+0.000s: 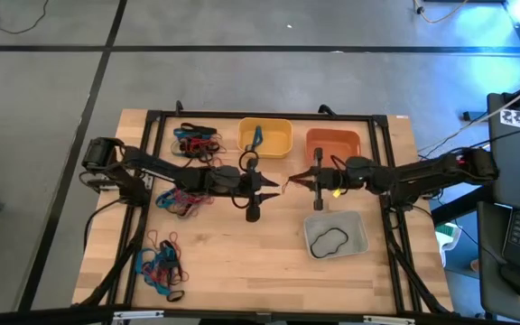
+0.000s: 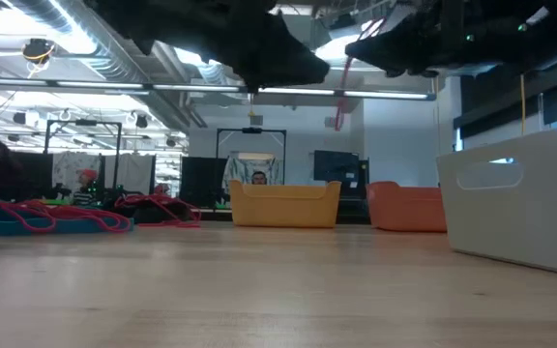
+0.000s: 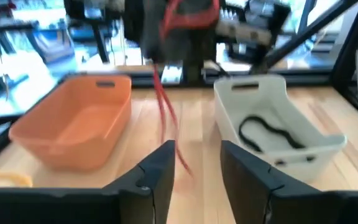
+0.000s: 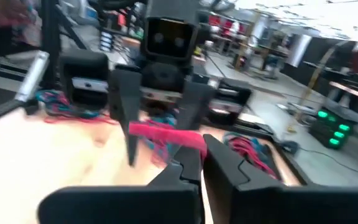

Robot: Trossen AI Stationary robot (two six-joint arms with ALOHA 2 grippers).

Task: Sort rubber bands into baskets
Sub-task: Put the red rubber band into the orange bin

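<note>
Yellow rectangular plastic basket [image 1: 266, 136], upper centre: one blue rubber band [image 1: 257, 136]. Orange tub [image 1: 333, 144]: bare. Pale grey translucent tub [image 1: 336, 234], lower right: one black band [image 1: 329, 241]. Right tool [image 1: 298, 181] clenched on red band [image 4: 166, 133]; left tool [image 1: 276, 183] released, just beside it, mid-frame.

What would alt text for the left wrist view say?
A red rubber band hangs from the right gripper straight ahead, trailing down between the left gripper's open fingers. An empty orange basket sits to one side and a pale grey basket holding a black rubber band to the other, both on the wooden table.
</note>
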